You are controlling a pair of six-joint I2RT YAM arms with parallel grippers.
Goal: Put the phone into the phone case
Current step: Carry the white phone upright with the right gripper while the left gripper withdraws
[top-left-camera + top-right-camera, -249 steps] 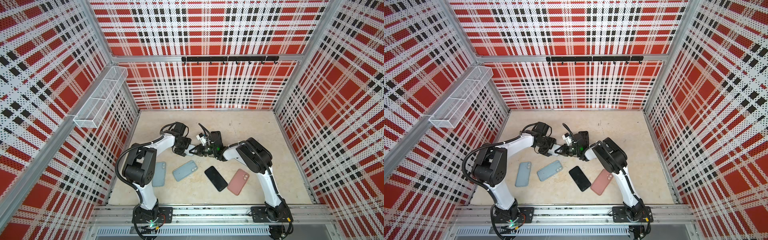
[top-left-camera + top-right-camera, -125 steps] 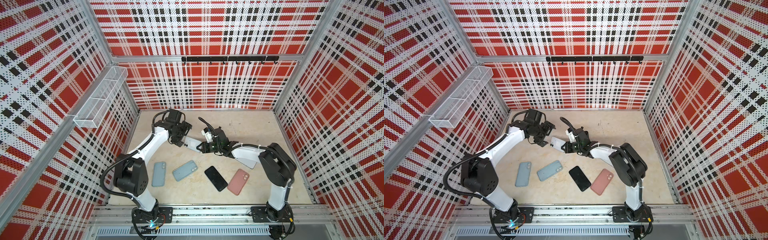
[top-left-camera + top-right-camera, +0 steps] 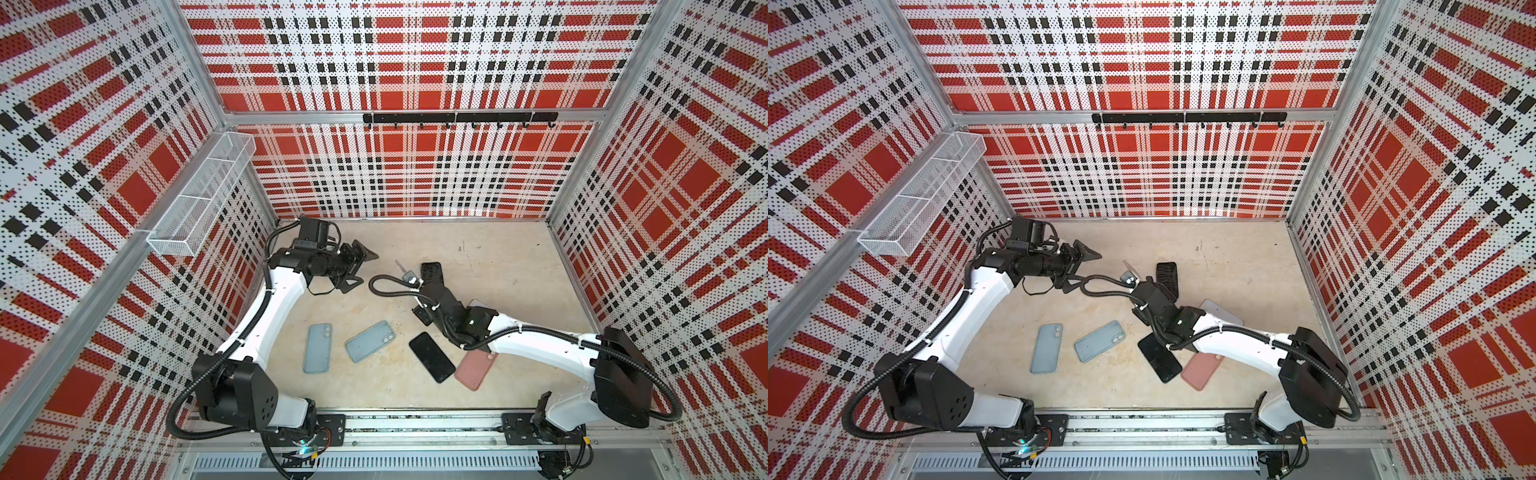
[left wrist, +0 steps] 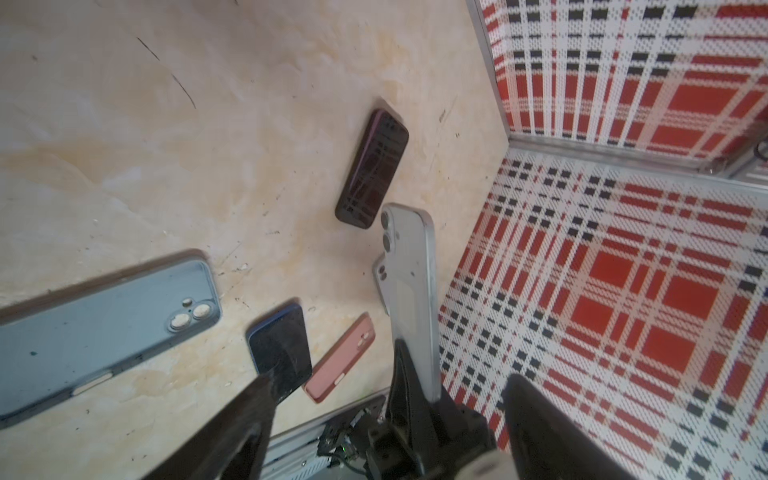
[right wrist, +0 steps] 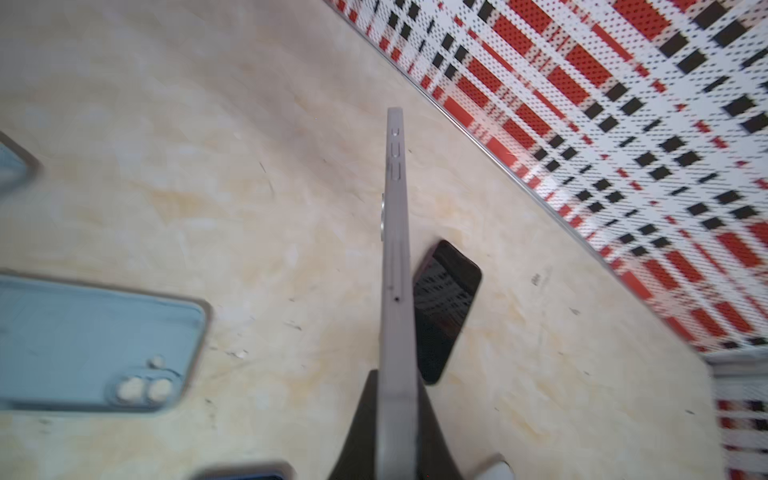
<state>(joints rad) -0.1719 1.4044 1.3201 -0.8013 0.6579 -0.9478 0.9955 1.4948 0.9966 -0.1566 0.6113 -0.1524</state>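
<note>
My right gripper (image 5: 397, 386) is shut on the lower end of a silver phone (image 5: 395, 249), holding it on edge above the table. In the left wrist view the phone (image 4: 411, 291) shows its back and two lenses. In both top views my left gripper (image 3: 361, 270) (image 3: 1086, 270) hangs open and empty just left of the phone. Two light-blue phone cases (image 3: 318, 349) (image 3: 370, 340) and a pink case (image 3: 476, 370) lie at the front.
A black phone (image 3: 432, 361) lies between the blue and pink cases, and another dark phone (image 3: 432, 274) lies behind the right gripper. A white flat piece (image 3: 1223, 311) lies partly under the right arm. A wire basket (image 3: 199, 199) hangs on the left wall.
The two grippers were together at the phone in the middle. The left gripper has opened and drawn back toward the rear left. The right arm's elbow has swung out to the right.
</note>
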